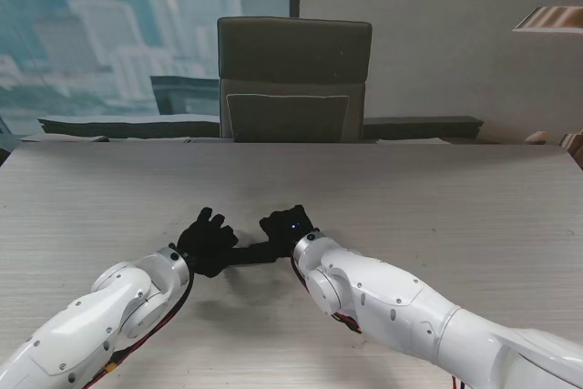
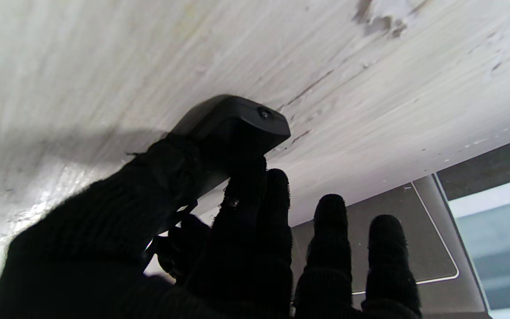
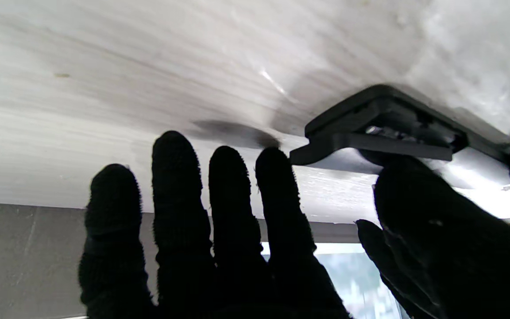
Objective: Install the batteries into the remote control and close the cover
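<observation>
Though dim, remote control (image 1: 260, 251) between hands.

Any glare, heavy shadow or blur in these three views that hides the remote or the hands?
Stand view: even light, but the remote blends into the black left hand and right hand. Left wrist view: hand nearly silhouetted, glare on the table beside it. Right wrist view: bright glare beside the remote, fingers lack detail.
</observation>
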### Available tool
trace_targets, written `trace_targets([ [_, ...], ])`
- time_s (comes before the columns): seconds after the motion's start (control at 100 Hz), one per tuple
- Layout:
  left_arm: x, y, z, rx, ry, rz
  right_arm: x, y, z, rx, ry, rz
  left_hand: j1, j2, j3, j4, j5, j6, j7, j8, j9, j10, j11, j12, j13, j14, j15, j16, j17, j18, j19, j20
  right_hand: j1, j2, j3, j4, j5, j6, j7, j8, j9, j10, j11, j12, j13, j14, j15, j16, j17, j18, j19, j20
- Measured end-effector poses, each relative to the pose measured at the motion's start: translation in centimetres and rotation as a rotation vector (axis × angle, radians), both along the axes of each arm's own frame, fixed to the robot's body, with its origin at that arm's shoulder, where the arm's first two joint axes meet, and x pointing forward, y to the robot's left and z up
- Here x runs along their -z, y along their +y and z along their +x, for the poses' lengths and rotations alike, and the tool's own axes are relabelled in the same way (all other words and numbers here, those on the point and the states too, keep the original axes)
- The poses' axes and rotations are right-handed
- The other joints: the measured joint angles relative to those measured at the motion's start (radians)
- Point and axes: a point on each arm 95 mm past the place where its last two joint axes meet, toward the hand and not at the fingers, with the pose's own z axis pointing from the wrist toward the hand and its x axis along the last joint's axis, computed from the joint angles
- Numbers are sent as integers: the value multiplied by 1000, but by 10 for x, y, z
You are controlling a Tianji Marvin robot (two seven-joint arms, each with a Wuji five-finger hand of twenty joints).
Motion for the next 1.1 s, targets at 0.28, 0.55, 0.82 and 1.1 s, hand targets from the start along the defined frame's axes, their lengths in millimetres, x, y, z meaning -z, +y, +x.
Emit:
trace_targets([
  [0.28, 0, 0, 0, 0, 0, 0, 2, -1, -1, -13, -20, 16, 0, 0, 0, 0, 0, 0, 0, 1, 0, 0, 0, 0, 0, 0, 0, 0, 0, 0, 0, 0, 4, -20, 27, 0, -156, -46, -80, -44, -151, 18, 1, 11, -79, -25, -44, 14, -61, -20, -28, 0],
  [0.55, 0, 0, 0, 0, 1, 0, 2, 2, -1, -67, -10, 42, 0, 0, 0, 0, 0, 0, 0, 1, 0, 0, 0, 0, 0, 0, 0, 0, 0, 0, 0, 0, 87, -61, 121, -53, 5, -160, 1, -131, -150, 19, 1, 11, -79, -37, -61, 14, -74, -21, -52, -11],
  [0.82, 0, 0, 0, -1, 1, -1, 1, 7, 0, -86, 12, 65, 0, 0, 0, 0, 0, 0, 0, 1, 0, 0, 0, 0, 0, 0, 0, 0, 0, 0, 0, 0, 150, -145, 196, -113, 32, -133, 87, -234, -145, 18, 0, 11, -79, -61, -62, 14, -76, -21, -63, -13],
  [1.1, 0, 0, 0, -1, 0, -1, 0, 6, 1, -70, 24, 92, 0, 0, -1, 0, 0, 0, 0, 1, 0, 0, 0, 0, 0, 0, 0, 0, 0, 0, 0, 0, 171, -210, 197, -156, 32, -134, 159, -236, -145, 12, 0, 12, -79, -61, -61, 15, -81, -21, -67, -22],
])
